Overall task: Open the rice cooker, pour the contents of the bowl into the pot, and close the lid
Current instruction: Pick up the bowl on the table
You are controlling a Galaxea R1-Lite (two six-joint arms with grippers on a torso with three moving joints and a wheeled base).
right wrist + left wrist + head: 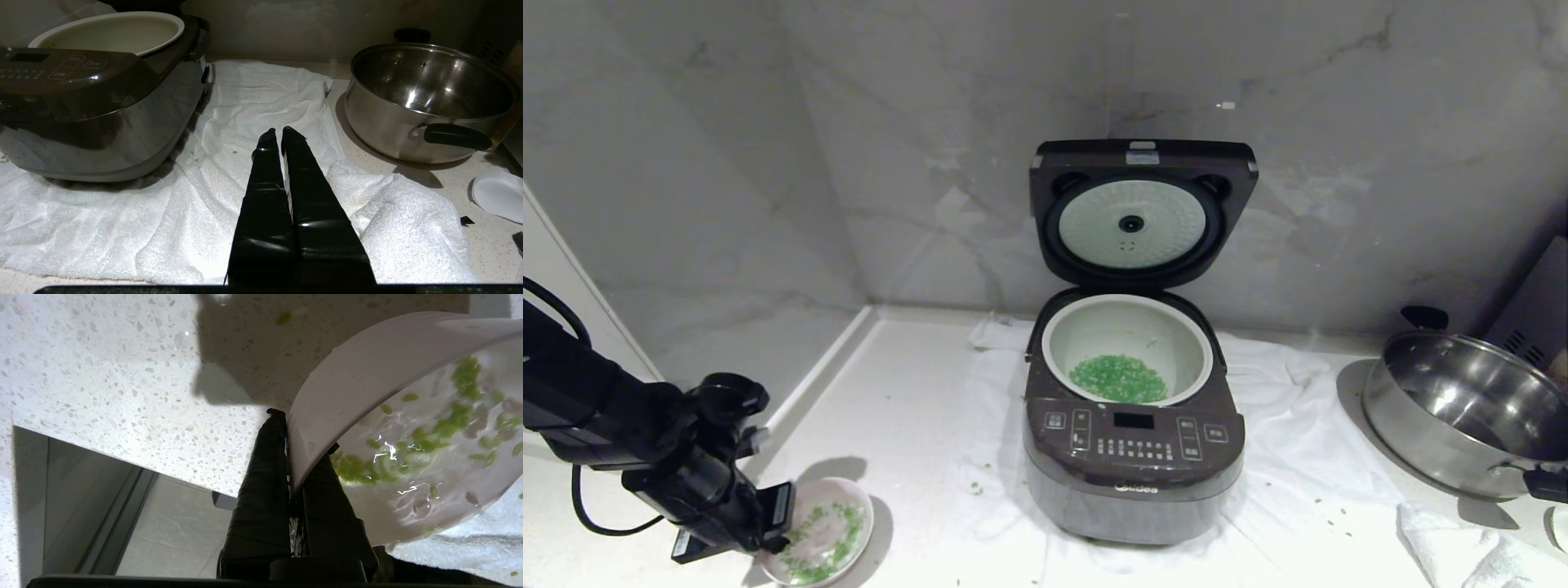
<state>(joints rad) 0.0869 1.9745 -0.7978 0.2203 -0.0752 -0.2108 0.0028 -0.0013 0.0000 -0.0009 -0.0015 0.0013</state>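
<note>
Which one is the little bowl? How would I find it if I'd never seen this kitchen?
Start at the big dark rice cooker standing open in the middle of the white counter, then look toward the robot's left and nearer, by the counter's front edge. There the left gripper pinches the rim of the small round bowl. Unlike the big shiny steel pan, it is tiny, pale and speckled with green bits.
</note>
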